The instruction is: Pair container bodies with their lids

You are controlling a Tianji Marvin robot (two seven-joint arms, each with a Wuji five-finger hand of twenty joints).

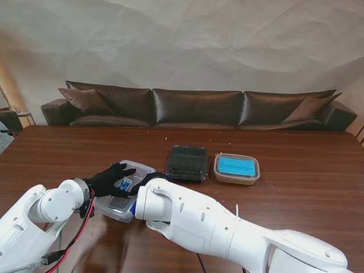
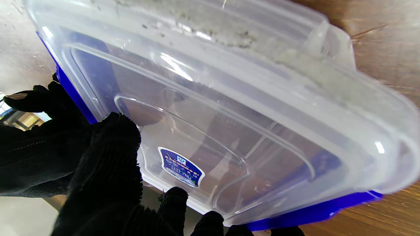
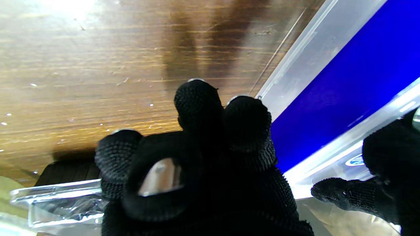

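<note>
From the stand's view, a clear plastic container point(image 1: 124, 193) sits on the dark wood table point(image 1: 296, 187) near me on the left, a clear lid point(image 1: 133, 173) lying on top of it with a small blue label point(image 1: 124, 183) too small to read; the left hand point(image 1: 109, 180) in a black glove rests spread over the lid, its fingers point(image 1: 126, 169) touching the lid's top; the right hand point(image 1: 149, 180) is mostly hidden behind its white forearm at the container's right edge; farther right stand a black container under a clear lid point(image 1: 186, 162) and a brown container with a blue lid point(image 1: 236, 168), close beside each other, contents not visible; a dark sofa point(image 1: 196, 107) runs behind the table.

In the left wrist view, the lid point(image 2: 229, 108) fills the frame, its blue shield-shaped label point(image 2: 180, 166) bearing print too blurred to read; a blue band point(image 2: 315, 213) runs along the rim; the container looks empty, wood showing through; gloved fingertips reach over the lid's edge, spread apart, not wrapped around it.

In the right wrist view, the curled fingers point(image 3: 197, 105) bunch together just beside the container's clear wall point(image 3: 305, 59) and its blue band point(image 3: 341, 95); whether they grip it I cannot tell; the left hand's fingertip point(image 3: 331, 193) shows on the lid.
</note>
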